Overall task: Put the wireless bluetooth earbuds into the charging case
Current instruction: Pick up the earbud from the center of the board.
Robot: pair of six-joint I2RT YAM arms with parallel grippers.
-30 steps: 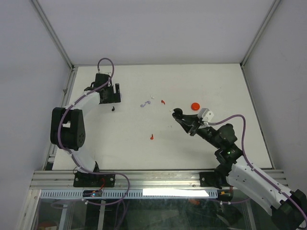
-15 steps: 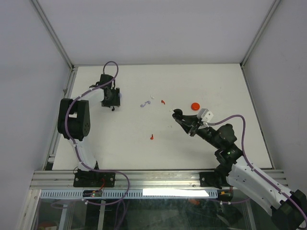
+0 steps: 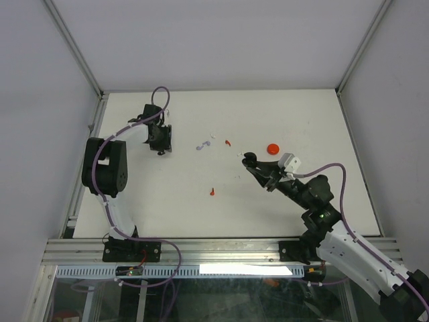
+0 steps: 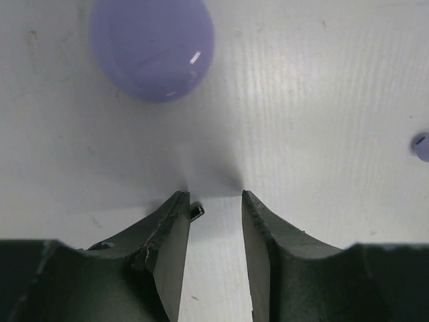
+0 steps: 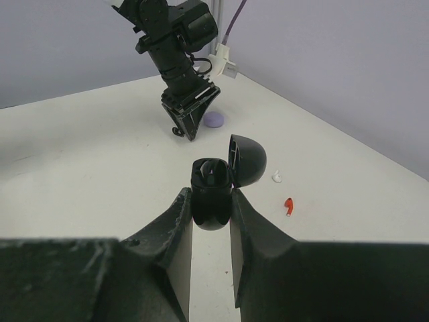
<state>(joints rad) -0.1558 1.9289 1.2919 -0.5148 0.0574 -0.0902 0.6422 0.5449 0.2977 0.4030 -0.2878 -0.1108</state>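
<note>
My right gripper [image 3: 251, 161] is shut on a black charging case [image 5: 213, 194] and holds it with the lid [image 5: 247, 161] flipped open, above the table right of centre. My left gripper [image 4: 213, 196] is open, tips down at the table's far left [image 3: 161, 147]. A tiny black earbud [image 4: 196, 212] lies just by its left fingertip. A lavender case [image 4: 153, 47] lies closed ahead of it, and a lavender earbud [image 4: 421, 146] lies off to the right. A red earbud [image 5: 288, 205] and a white earbud [image 5: 276, 178] lie past the black case.
A red puck case [image 3: 272, 148] sits right of centre. Another red earbud [image 3: 212, 192] lies mid-table, and lavender [image 3: 201, 145] and white [image 3: 213, 136] bits lie at centre back. White walls close in the far and side edges.
My left gripper has swung right and turned, closing on the black earbud by the lavender case. My right gripper and the black case have barely moved.
</note>
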